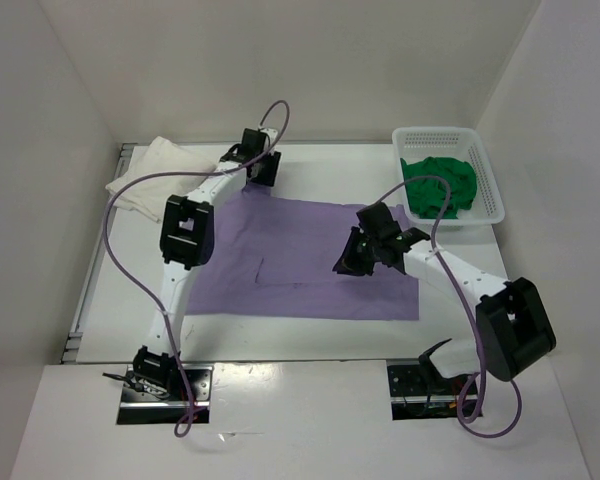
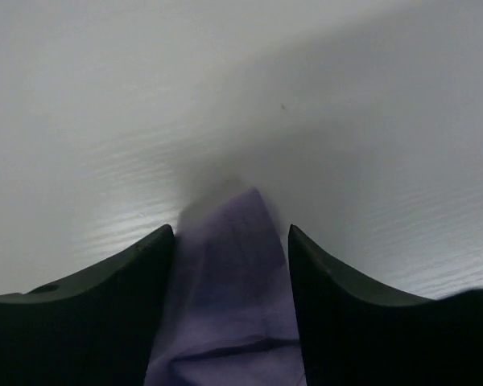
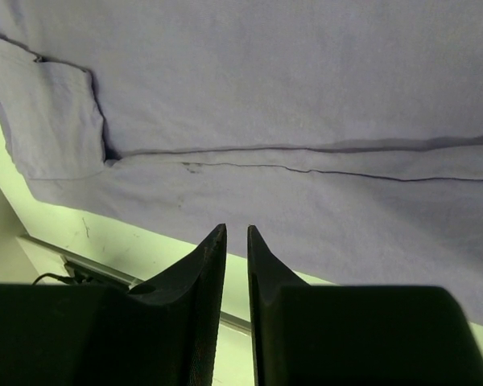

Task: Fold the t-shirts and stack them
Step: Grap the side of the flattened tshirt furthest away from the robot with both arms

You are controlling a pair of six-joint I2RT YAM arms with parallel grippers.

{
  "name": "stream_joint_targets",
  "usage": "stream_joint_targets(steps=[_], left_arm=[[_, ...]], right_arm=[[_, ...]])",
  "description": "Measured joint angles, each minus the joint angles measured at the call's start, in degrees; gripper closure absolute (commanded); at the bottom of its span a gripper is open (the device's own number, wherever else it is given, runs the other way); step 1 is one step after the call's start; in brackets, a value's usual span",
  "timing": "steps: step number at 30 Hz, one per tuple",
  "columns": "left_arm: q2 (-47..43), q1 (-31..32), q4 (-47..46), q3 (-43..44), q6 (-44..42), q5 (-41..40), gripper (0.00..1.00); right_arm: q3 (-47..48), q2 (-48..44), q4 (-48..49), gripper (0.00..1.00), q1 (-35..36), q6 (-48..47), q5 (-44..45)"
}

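A purple t-shirt (image 1: 310, 265) lies spread flat in the middle of the table (image 1: 280, 335), with a sleeve and a long seam showing in the right wrist view. The left end effector (image 2: 229, 233) sits at the shirt's far left corner, its two fingers still open and closing on either side of a raised fold of the purple fabric, which fills the gap between them. The right end effector (image 3: 236, 232) hangs above the shirt's right half with nothing in it, its fingers drawn together to a thin slit. Beyond the shirt's far right corner stands a white basket (image 1: 485, 170) holding green garments (image 1: 440, 185). A white cloth (image 1: 155, 170) lies off the shirt's far left corner.
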State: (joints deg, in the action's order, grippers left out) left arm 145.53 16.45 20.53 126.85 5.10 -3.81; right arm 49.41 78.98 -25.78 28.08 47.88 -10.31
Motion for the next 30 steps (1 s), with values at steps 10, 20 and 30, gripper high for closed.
stream_joint_targets(steps=[10,20,30], left_arm=[[-0.3,1.7,-0.8,-1.0,-1.5,-7.3,0.98],[-21.7,1.6,-14.9,-20.7,1.6,-25.3,0.45],[-34.2,0.2,-22.3,-37.8,12.3,-19.4,0.05]], right_arm=[[-0.3,-0.5,-0.1,0.78,0.0,0.0,-0.1],[-0.4,0.4,0.5,0.78,0.0,-0.5,-1.8],[-0.4,2.7,2.2,0.78,0.0,-1.1,-2.7]])
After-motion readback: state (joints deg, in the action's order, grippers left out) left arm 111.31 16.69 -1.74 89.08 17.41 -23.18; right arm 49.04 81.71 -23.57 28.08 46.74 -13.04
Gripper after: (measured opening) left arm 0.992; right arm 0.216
